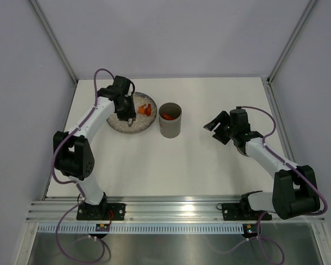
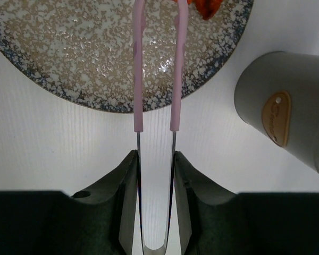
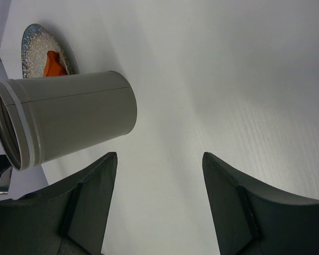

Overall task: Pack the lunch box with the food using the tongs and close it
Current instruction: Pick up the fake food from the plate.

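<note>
In the left wrist view my left gripper (image 2: 155, 156) is shut on the pale pink tongs (image 2: 139, 69). The two tong arms reach forward over the speckled plate (image 2: 80, 48), a narrow gap between them, and their tips run off the top edge. Orange food (image 2: 208, 6) lies on the plate just right of the tong arms. The grey lunch box (image 1: 170, 121) stands upright and uncovered right of the plate (image 1: 121, 124), with a red piece (image 1: 167, 116) inside. More orange food (image 1: 146, 110) sits on the plate. My right gripper (image 1: 218, 128) hovers open to the right of the lunch box (image 3: 69, 114), holding nothing.
White table with metal frame posts at the back corners and an aluminium rail along the near edge (image 1: 171, 207). The left arm (image 1: 91, 124) arches over the plate's left side. The right wrist view shows bare table (image 3: 228, 79) ahead of the open gripper (image 3: 159, 156).
</note>
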`<state>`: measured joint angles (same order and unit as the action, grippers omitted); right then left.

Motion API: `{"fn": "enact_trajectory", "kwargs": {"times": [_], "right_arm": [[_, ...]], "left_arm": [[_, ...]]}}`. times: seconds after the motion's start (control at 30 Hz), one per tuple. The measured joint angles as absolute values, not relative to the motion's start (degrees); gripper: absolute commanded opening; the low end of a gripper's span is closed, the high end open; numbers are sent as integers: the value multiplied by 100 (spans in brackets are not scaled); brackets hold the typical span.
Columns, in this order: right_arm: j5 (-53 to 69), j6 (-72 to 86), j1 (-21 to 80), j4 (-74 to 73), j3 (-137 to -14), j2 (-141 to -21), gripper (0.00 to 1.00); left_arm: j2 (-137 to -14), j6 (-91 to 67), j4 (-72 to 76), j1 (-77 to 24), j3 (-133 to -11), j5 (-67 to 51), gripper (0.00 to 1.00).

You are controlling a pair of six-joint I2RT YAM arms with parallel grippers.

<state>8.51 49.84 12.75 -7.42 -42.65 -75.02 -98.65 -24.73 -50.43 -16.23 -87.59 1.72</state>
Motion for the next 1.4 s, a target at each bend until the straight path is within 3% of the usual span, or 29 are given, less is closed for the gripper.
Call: {"fn": "enact_trajectory", "kwargs": {"times": [0.97, 1.27, 1.4], "right_arm": [[854, 4969, 1275, -740, -4265, -7496, 74], [854, 4971, 1275, -738, -4265, -7498, 73], [854, 4971, 1275, -738, -4265, -7498, 74]], "left_arm": [[-11083, -2899, -4633, -1415, -9330, -263, 43], [-11336, -2934, -4617, -1396, -9400, -285, 42], [-11358, -2991, -4613, -1374, -9415, -307, 36]]}}
